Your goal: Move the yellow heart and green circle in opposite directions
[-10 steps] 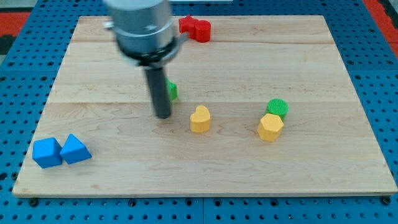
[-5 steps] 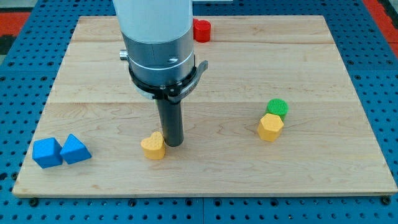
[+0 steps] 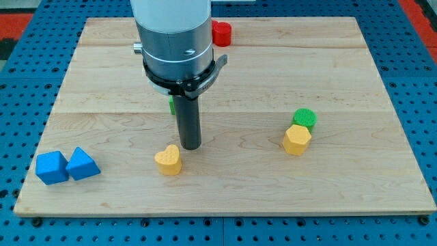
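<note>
The yellow heart (image 3: 168,160) lies on the wooden board (image 3: 341,184), left of centre toward the view's bottom. My tip (image 3: 190,146) stands just to the upper right of the heart, very close to it or barely apart. The green circle (image 3: 304,118) sits at the right of the board, touching a yellow hexagon-like block (image 3: 297,140) just below it.
A blue cube (image 3: 51,167) and a blue triangle-like block (image 3: 82,164) sit together at the lower left. A red block (image 3: 221,33) shows at the top, partly behind the arm. A sliver of another green block (image 3: 172,104) shows behind the rod.
The yellow heart was pushed from the centre down and to the left. The tip followed it, then drew back slightly up and to the right.
</note>
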Motion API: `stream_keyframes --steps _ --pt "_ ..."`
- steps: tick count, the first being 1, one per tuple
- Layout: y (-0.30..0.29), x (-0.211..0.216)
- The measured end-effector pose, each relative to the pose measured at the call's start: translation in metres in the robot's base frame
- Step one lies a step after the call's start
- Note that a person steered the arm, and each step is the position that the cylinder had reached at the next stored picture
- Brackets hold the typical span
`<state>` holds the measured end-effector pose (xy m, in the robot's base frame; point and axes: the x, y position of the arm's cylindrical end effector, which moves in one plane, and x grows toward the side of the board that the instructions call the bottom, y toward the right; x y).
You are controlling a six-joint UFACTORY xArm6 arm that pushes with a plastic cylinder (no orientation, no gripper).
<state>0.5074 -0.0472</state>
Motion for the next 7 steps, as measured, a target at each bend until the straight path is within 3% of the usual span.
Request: stream_keyframes --steps 3,5,7 --pt "0.004 0.007" --pt "0.172 -0.062" --pt "0.213 -0.032"
